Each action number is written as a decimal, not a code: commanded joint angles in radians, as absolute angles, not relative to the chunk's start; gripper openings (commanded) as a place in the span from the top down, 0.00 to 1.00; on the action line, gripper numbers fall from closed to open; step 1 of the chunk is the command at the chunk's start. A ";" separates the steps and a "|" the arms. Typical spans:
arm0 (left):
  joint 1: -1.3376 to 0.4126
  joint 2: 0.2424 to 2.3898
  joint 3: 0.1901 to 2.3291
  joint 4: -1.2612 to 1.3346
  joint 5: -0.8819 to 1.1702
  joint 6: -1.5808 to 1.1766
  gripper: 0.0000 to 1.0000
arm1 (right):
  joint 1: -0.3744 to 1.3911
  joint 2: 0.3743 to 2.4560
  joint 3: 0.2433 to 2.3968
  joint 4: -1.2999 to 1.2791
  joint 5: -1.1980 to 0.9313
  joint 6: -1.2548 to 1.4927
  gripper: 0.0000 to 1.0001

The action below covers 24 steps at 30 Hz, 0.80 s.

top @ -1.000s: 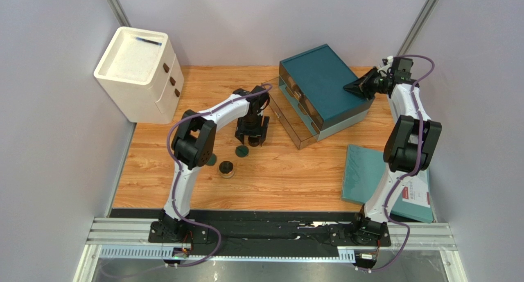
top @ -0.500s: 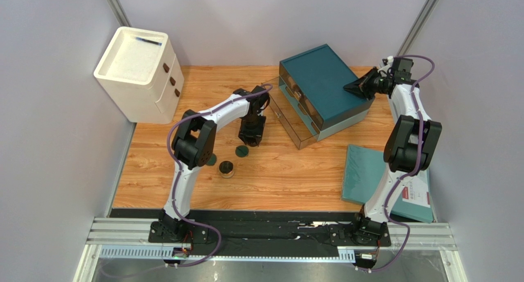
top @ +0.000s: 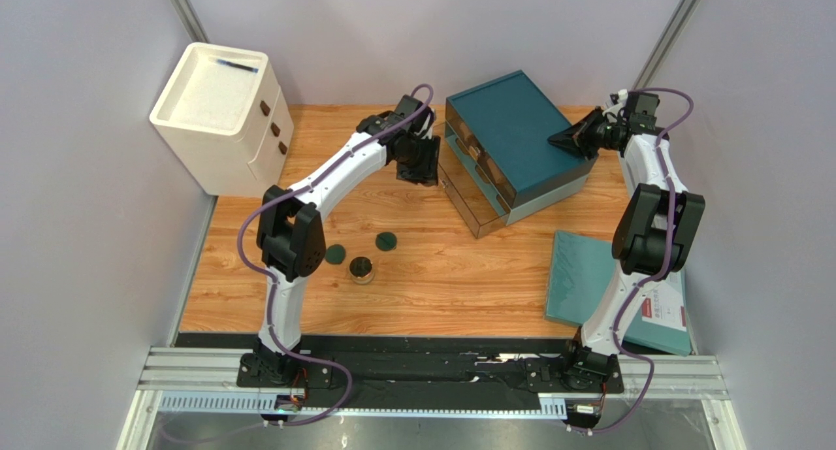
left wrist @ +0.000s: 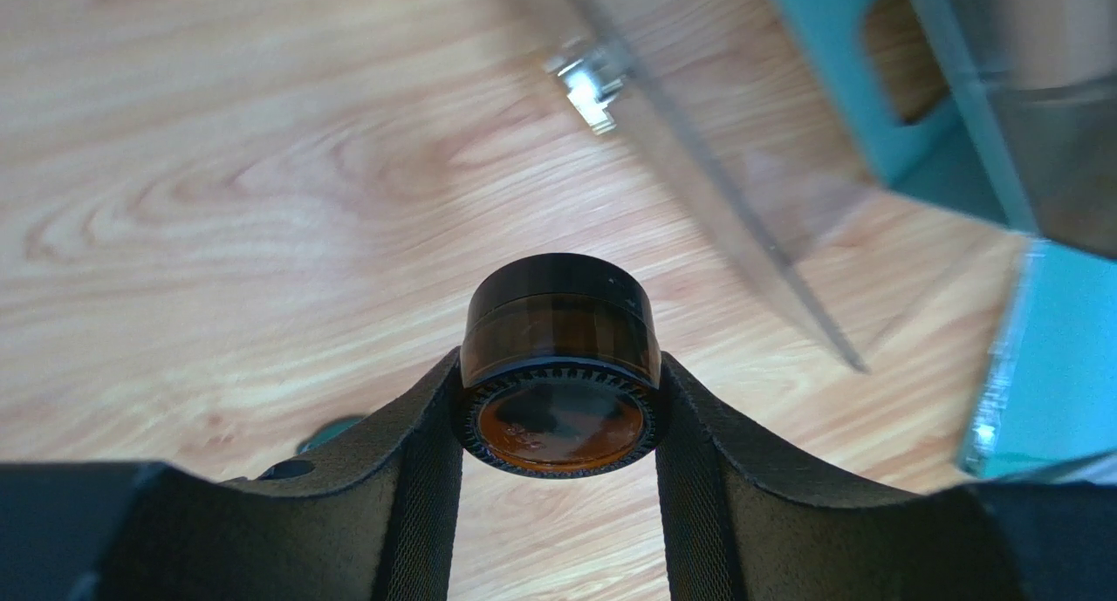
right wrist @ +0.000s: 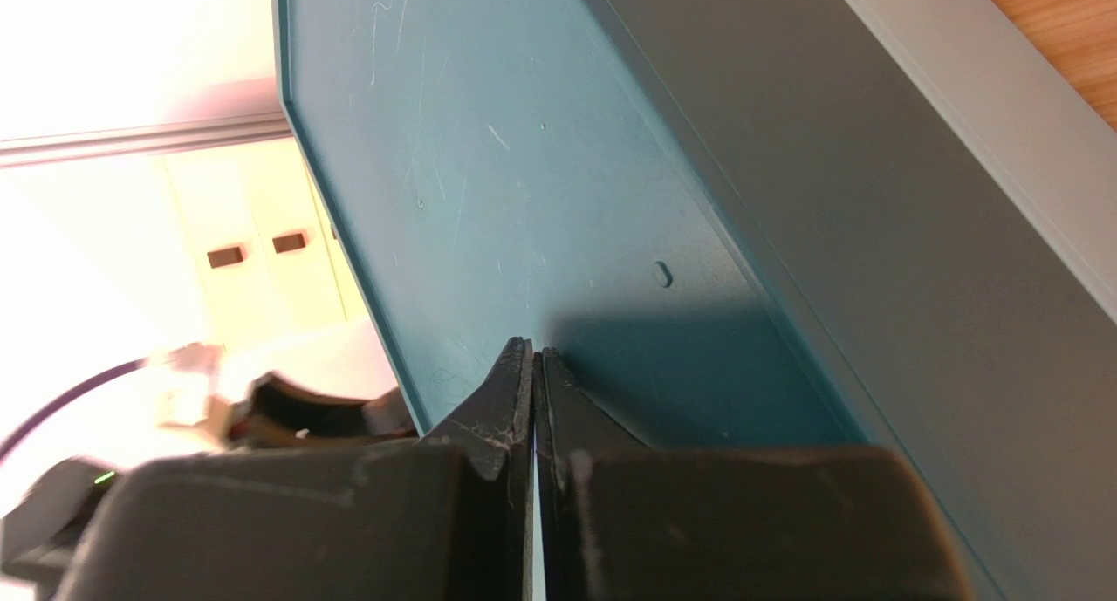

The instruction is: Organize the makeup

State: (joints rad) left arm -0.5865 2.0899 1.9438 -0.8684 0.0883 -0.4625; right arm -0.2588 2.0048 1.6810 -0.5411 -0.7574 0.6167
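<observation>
- Left gripper (left wrist: 560, 394) was clamped on a dark round jar (left wrist: 560, 316), one finger on each side of its ribbed rim. The jar's amber round face was turned toward the wrist camera.
- From above, that gripper (top: 418, 162) hung above the tabletop (top: 442, 293), just beside the left end of the teal drawer box (top: 505, 127). So the jar was in the air, not set down anywhere.
- Just past the jar in the wrist view ran the clear wall of the pulled-out drawer (left wrist: 715, 222). From overhead, that drawer (top: 469, 203) stuck out of the box's front toward the arms.
- My read: the carry step was in hand, one jar picked and on its way to the open drawer.
- The next move would call for bringing the jar over the drawer's wall, lowering it inside and only then parting the fingers. The clear edge was close, so a clipped wall looked like the risk.
- Right gripper (right wrist: 535, 366) had its fingers pressed together with nothing between them. Its tip (top: 559, 139) was at the top panel of the teal box, seemingly steadying it.
- Farther out on the tabletop, two dark green discs (top: 387, 241) (top: 336, 255) and a second dark jar (top: 362, 270) lay near one another, waiting their turn.
- The white drawer cabinet (top: 221, 117) stood in the far left corner, well apart from the action.
</observation>
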 commanded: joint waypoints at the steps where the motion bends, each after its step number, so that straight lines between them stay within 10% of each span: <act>1: -0.609 2.049 2.017 -0.767 0.186 -0.452 1.00 | -0.242 2.092 1.626 -0.703 -0.640 0.565 1.00; 24: -0.676 2.375 2.325 -0.805 0.345 -0.523 0.52 | -0.242 2.106 1.618 -0.724 -0.646 0.549 0.96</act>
State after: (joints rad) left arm -0.6678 2.3859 2.2551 -0.7982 0.3180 -0.5262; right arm -0.2604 2.0148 1.6821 -0.5430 -0.7868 0.6167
